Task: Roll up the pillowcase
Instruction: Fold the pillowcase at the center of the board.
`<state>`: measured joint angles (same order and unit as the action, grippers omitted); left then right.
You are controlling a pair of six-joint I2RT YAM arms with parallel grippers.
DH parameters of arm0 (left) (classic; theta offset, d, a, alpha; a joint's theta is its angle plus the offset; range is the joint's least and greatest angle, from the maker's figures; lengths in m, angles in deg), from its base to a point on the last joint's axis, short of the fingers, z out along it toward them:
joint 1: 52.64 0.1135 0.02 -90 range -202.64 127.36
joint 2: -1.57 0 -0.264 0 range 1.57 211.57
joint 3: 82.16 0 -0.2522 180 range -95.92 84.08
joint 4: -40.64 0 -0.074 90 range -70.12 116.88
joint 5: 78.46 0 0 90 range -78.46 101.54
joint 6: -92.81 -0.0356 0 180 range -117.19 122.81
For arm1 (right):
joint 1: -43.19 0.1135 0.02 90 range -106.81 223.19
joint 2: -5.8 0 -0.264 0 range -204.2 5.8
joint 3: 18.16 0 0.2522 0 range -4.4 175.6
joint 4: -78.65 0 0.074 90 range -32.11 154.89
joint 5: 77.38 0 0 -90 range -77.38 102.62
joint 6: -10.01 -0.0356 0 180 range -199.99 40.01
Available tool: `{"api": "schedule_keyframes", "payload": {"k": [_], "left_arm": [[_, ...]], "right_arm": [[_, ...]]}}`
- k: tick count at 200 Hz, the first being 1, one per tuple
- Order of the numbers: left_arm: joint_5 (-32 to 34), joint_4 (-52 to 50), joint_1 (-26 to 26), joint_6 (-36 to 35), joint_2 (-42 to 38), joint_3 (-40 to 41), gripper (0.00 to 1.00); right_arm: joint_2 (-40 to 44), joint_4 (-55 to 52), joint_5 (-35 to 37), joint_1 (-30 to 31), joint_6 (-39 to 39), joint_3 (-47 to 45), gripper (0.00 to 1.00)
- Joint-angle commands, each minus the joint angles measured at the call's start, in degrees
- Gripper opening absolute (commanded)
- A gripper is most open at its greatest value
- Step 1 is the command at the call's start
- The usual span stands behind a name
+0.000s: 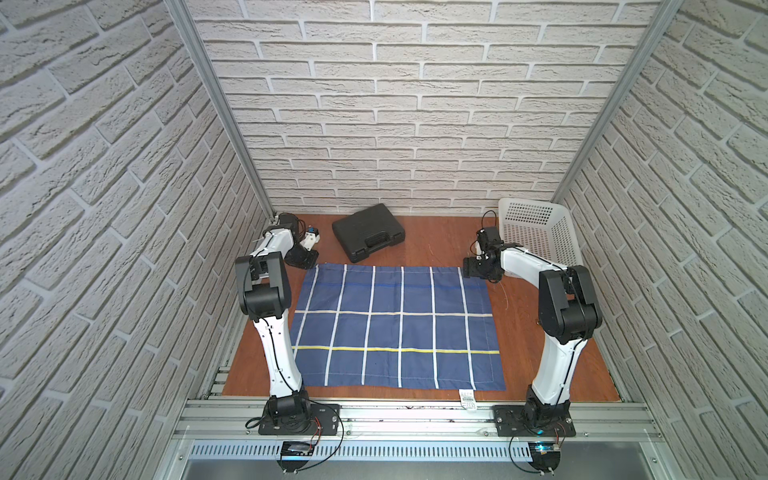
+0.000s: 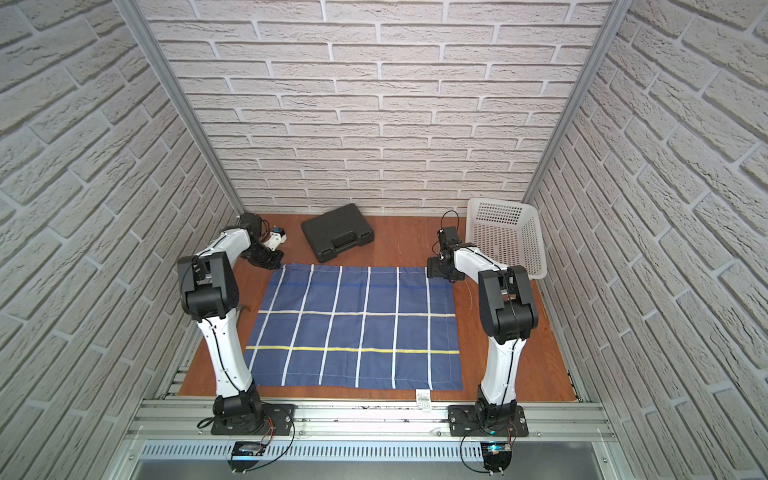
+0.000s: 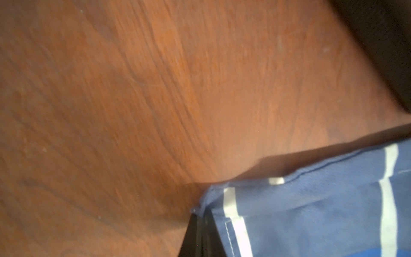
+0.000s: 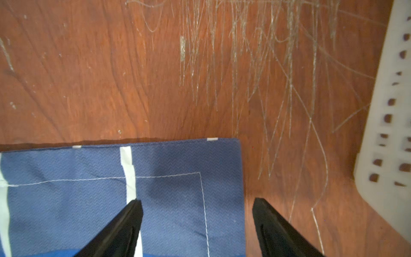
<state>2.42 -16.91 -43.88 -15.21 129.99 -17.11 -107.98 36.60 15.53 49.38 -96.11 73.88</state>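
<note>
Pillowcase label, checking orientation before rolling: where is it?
In both top views the label sticks out from the near edge of the pillowcase, close to the right arm's base.

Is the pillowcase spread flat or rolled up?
Spread flat: the pillowcase shows its whole grid, no roll; one corner bunched in the left gripper.

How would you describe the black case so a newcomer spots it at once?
Find the wooden table, then its far edge under the brick back wall. Just past the far edge of the pillowcase lies the case, flat and closed. It is the only black box with a moulded handle; the nearby basket is white and perforated.
</note>
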Motion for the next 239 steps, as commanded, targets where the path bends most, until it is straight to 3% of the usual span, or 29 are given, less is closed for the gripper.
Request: {"api": "schedule_keyframes", "payload": {"k": [1, 71, 84, 124, 158, 200, 239], "left_arm": [[2.27, -3.91, 1.78, -0.56, 0.32, 2.13, 0.00], [2.29, -3.16, 2.01, -1.06, -2.57, 3.55, 0.00], [2.11, -2.97, 1.98, -0.97, -3.29, 3.78, 0.00], [2.18, -3.68, 2.06, -1.06, -3.55, 3.28, 0.00], [1.39, -3.17, 1.97, -0.63, -4.06, 3.56, 0.00], [1.54, -0.81, 1.97, 0.51, -7.95, 3.68, 0.00], [1.00, 0.69, 2.09, 0.46, -11.87, 4.18, 0.00]], "right_arm": [[-2.32, -0.28, -1.41, -0.22, -1.32, 2.02, 0.81], [-8.41, -1.10, -3.07, -0.18, -3.63, 7.83, 0.71], [-8.77, -0.91, -3.01, 0.04, -3.23, 8.02, 0.65], [-8.96, -0.62, -3.44, 0.49, -2.69, 7.84, 0.31], [-7.61, 1.42, -2.27, 0.82, -2.24, 6.46, 0.12], [-2.29, 3.67, -1.31, 1.10, 2.99, 8.22, 0.04], [3.48, 8.17, -2.81, 0.96, 6.36, 4.40, 0.02]]}}
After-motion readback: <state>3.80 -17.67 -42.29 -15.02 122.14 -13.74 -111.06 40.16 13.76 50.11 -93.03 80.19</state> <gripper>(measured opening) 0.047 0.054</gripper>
